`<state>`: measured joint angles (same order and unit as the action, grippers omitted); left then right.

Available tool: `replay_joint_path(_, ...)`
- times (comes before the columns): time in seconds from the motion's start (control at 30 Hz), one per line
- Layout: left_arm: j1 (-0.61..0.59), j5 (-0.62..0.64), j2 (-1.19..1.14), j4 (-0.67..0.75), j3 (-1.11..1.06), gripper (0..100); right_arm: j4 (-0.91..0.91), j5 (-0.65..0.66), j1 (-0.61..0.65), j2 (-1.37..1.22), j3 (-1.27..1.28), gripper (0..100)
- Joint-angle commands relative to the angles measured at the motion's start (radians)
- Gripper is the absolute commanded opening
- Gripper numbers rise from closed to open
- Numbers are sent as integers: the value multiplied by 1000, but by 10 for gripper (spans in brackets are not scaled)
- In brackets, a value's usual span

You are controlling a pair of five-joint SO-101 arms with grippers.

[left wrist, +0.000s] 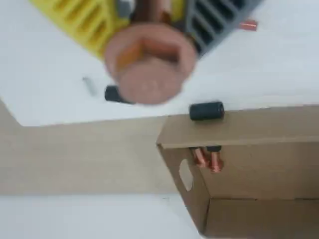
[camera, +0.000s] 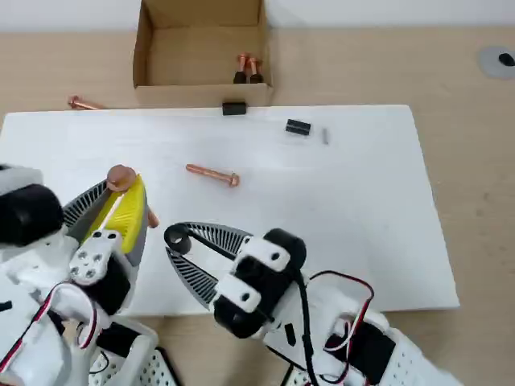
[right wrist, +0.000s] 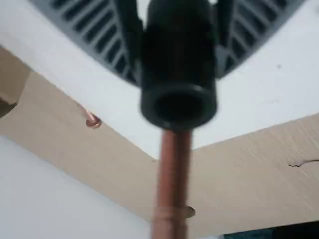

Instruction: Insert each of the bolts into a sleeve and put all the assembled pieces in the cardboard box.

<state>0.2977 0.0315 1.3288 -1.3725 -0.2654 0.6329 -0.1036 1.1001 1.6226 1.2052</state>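
A pale wood-grain table (camera: pixel 475 161) carries 1 flat white board (camera: pixel 346 209) across its middle — a round grey disc (camera: pixel 497 60) lies on the wood at the far right, with a white surface (camera: pixel 362 12) beyond the far edge.

Bright, even overhead light, soft shadows

Open cardboard box (camera: pixel 201 95), top centre, holds two assembled pieces (camera: pixel 248 71) in its lower right corner. One copper bolt (camera: pixel 213 174) lies flat mid-frame, a second bolt (camera: pixel 83 104) at upper left. First sleeve (camera: pixel 234 108), black, touches the box front; second sleeve (camera: pixel 298 127) lies right of it. Left gripper (camera: pixel 121 185) clamps a third bolt (camera: pixel 121 177), tip near the third sleeve (camera: pixel 177 239) in the right gripper (camera: pixel 171 245).
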Motion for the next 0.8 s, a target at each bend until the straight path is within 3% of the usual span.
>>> replay_joint_path(0.0, 9, -37, 41, 28, 23, 6, -29, -17, 12, 16, 1, 10)
replay_joint_path(0.27, 14, -38, 53, 89, 18, 6, -66, -20, 13, 8, 10, 10)
replay_joint_path(0.53, 172, -38, 59, 84, -28, 6, -64, -20, 12, 7, 45, 10)
replay_joint_path(0.77, 184, -43, 59, 84, -34, 6, -64, -20, 10, 7, 47, 10)
